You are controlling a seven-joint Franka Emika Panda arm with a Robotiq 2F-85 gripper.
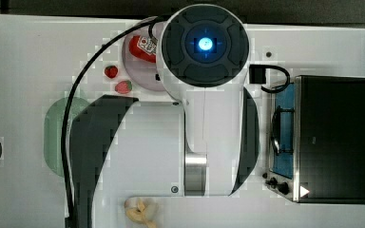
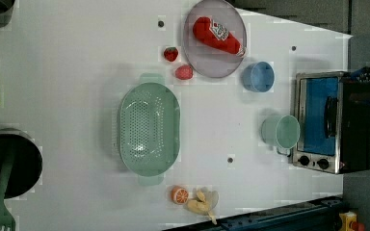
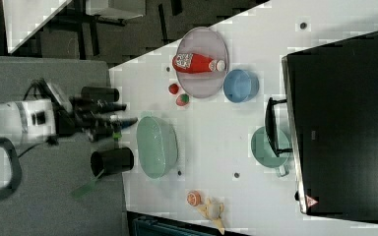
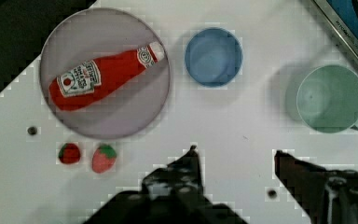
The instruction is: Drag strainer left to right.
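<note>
Right, I have the tool with its fingers spread wide and nothing held between them, as the wrist view shows bare white surface in the gap. In the right view the tool hangs off to the right view's left of the strainer, near its rim but apart from it.

The strainer sits upright on the surface, and I place everything else from it. In the left view, the two strawberries lie just beyond its upper tab handle, with the plate carrying the ketchup bottle past them. The mug and the toaster oven stand well apart from it toward the left view's right. The orange slice lies near its lower tab.

I judge the step in hand to be the approach. To do it well, I would come down inside the strainer's near wall and hook it, rather than pinch the thin rim. I would drag low and slow, since light plastic could tip or skid. The lane toward the mug looks open, though I would stop short of it.
</note>
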